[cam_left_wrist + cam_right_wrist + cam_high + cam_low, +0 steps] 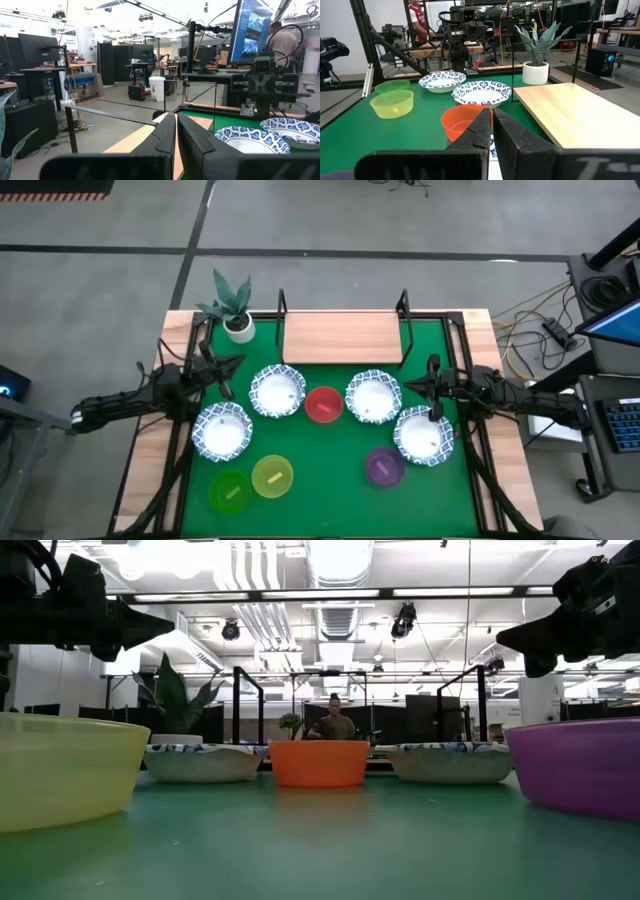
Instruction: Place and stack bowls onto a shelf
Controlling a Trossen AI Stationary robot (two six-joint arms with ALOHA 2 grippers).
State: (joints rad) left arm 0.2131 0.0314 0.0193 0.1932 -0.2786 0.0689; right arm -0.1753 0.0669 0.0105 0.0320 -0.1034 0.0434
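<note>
On green table (330,470) | round patterned-rim bowls (277,392) | flat wooden shelf (342,337)

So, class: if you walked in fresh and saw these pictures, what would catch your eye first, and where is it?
Probably the four white bowls with blue patterned rims, spread in a loose arc across the middle of the green table, with a red bowl between the inner two. Next, the bare wooden shelf at the table's far edge. A dark arm reaches in from each side, the left claw and right claw both shut and empty.
</note>
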